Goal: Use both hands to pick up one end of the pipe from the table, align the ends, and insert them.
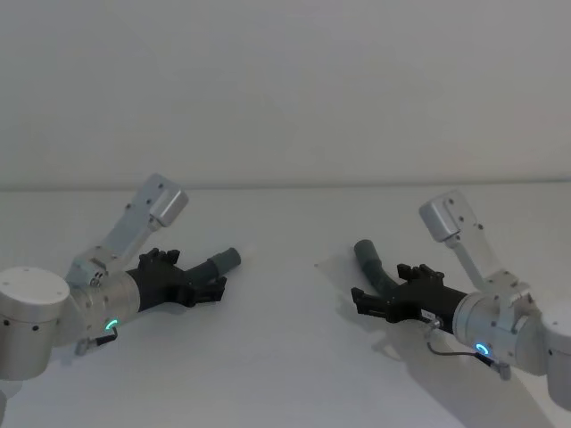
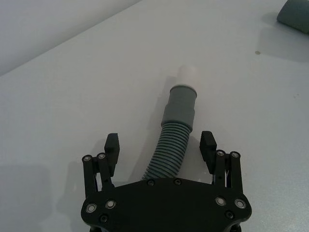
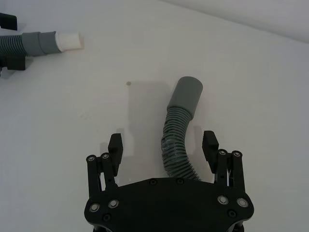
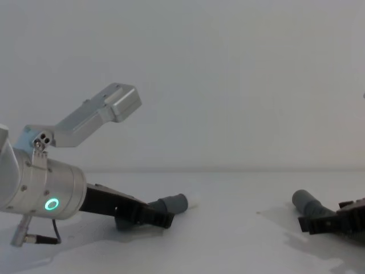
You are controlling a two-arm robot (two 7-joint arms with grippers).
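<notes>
Our left gripper [image 2: 160, 144] sits low over the table [image 2: 72, 96] with its fingers [image 2: 112, 145] spread wide, released and gripping nothing. The left hose piece [image 2: 166, 157] lies on the table between those fingers and touches neither. Its ribbed length runs out from under the gripper, bends a little, and passes nearer one finger than the other. Just beyond the fingertips the ribs give way to the left cuff [image 2: 180, 106], smooth and grey. Past that comes the narrower white tip [image 2: 187, 75], which points away from the gripper across the bare surface.

Our right gripper [image 3: 162, 145] is also low over the table, its jaws released and apart, with nothing clasped. The right hose piece [image 3: 175, 145] lies between its fingers, clear of both, and curves as it comes out from beneath the gripper. The right cuff [image 3: 187, 96] sits just ahead of the fingertips, plain grey, with its end turned away from the gripper.

In the head view we see the two grippers well apart, each angled forward and inward toward the other. Each has its cuff leading in front of it, and a stretch of open table separates the two ends. From the right wrist, the white tip lies well ahead of the right gripper and is not in line with the right cuff. In the chest view both grippers are down near the table, with each cuff poking out just past its fingertips.
</notes>
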